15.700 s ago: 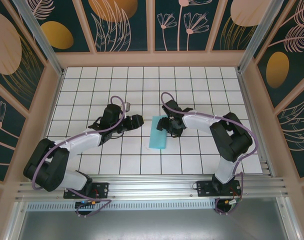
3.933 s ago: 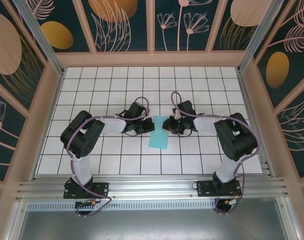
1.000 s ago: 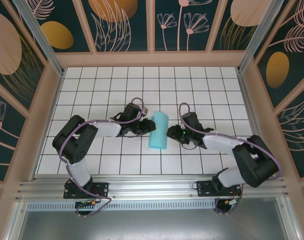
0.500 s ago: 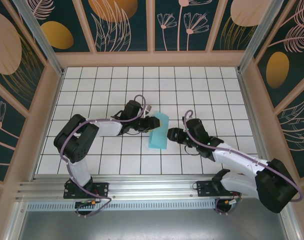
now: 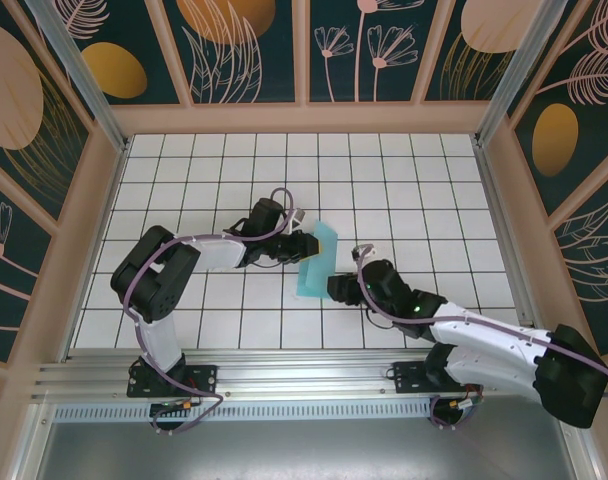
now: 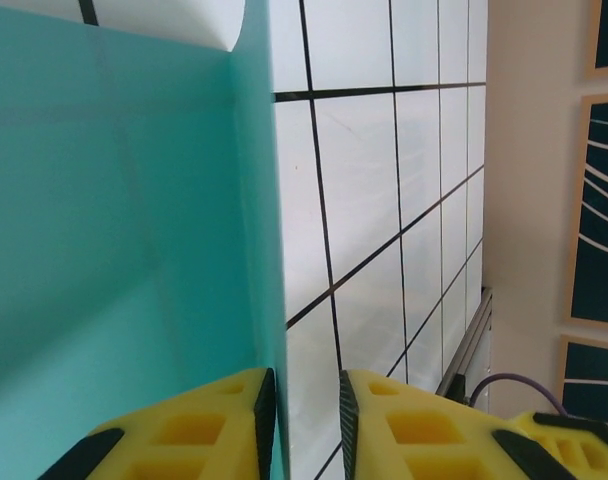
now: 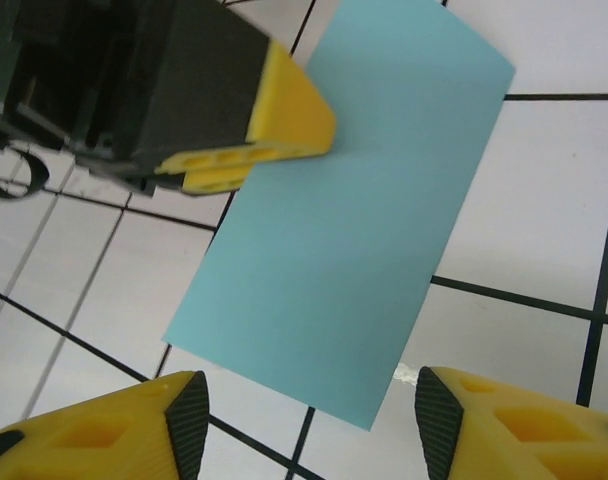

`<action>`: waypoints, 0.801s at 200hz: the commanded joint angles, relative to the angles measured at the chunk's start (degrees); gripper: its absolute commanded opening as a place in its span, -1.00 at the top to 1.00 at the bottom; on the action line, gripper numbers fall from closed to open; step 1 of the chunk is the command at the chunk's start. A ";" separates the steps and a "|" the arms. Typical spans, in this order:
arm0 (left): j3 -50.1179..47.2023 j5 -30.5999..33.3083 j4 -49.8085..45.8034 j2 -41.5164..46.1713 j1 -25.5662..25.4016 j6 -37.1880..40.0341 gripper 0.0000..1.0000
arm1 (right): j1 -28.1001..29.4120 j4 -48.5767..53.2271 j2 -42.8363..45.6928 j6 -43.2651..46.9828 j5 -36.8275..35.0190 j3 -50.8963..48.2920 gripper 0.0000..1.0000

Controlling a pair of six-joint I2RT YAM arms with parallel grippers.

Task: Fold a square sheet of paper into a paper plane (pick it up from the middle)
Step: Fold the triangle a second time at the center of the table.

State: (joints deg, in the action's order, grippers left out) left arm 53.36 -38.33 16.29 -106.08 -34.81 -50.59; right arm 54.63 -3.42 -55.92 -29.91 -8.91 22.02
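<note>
White tiled table (image 5: 184, 180): your left gripper (image 5: 304, 245) is partly open around the left edge of the folded paper (image 5: 318, 262). Your right gripper (image 5: 336, 288) is spread apart at its near end. Next probably comes a corner fold, which needs that edge held firm.

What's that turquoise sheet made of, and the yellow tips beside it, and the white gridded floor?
The light turquoise-blue folded sheet looks like thin matte paper: sharp edges, bending where lifted. The yellow fingers seem moulded matte plastic, with cut-out pockets; possibly rubbery. The white gridded floor looks like smooth tile or printed board, slightly glossy; I cannot tell which.
</note>
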 commanded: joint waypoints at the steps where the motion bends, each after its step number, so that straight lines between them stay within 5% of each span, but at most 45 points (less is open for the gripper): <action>1: -0.17 1.15 1.39 0.43 0.42 -2.32 0.44 | 5.14 -0.43 -2.85 6.79 -7.91 2.23 -0.26; 77: 1.07 1.41 0.21 -0.01 0.40 -3.56 0.47 | 14.80 -1.15 -21.55 17.39 -13.37 12.29 -0.48; 103: 1.15 0.64 0.90 -0.70 0.38 -4.58 0.47 | 15.68 4.68 -29.96 16.49 -22.11 18.48 -0.48; 134: 1.41 1.57 -0.11 -0.78 0.36 -4.18 0.47 | 15.68 7.73 -33.16 14.38 -24.37 21.05 -0.27; 160: 1.01 2.24 -0.47 -0.32 0.41 -3.74 0.45 | 16.04 7.67 -31.64 12.76 -24.20 20.38 0.15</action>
State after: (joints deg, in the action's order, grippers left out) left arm 53.36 -36.97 16.82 -106.08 -34.81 -54.35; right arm 70.00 1.96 -88.71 -15.51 -30.28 41.56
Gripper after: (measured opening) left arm 0.269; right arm 0.497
